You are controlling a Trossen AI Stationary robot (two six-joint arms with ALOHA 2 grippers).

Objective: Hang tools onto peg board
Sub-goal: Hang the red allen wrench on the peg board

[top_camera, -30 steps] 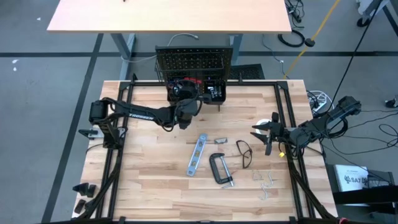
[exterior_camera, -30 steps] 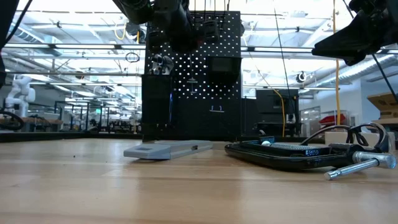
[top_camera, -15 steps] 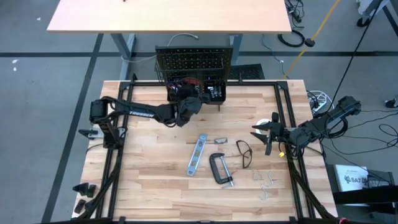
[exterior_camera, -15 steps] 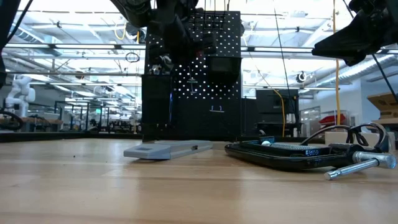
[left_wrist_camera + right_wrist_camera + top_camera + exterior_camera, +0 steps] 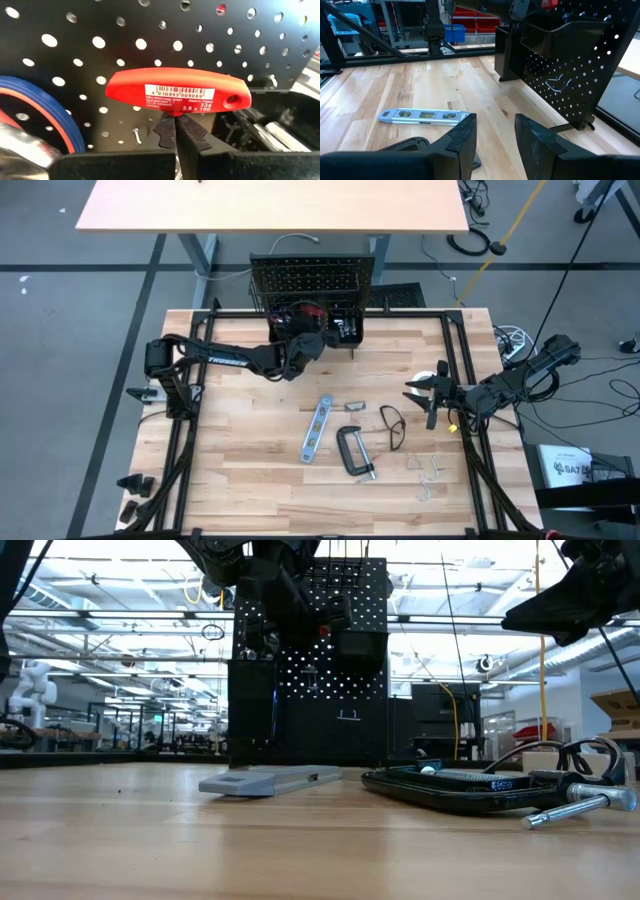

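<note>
Left wrist view: your left gripper (image 5: 175, 131) clenches the light, rigid red plastic T-handle screwdriver (image 5: 177, 90) by its shaft at six o'clock.

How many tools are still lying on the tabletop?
At least 4: the level mid-table, the C-clamp beside it, the glasses to its right, and a small metal piece. Loose hooks lie nearer the front-right.

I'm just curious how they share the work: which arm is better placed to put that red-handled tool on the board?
The left. Its hand is shut on the red T-handle tool, right at the peg board. The right hand waits open near the table's right edge, beside the glasses.
</note>
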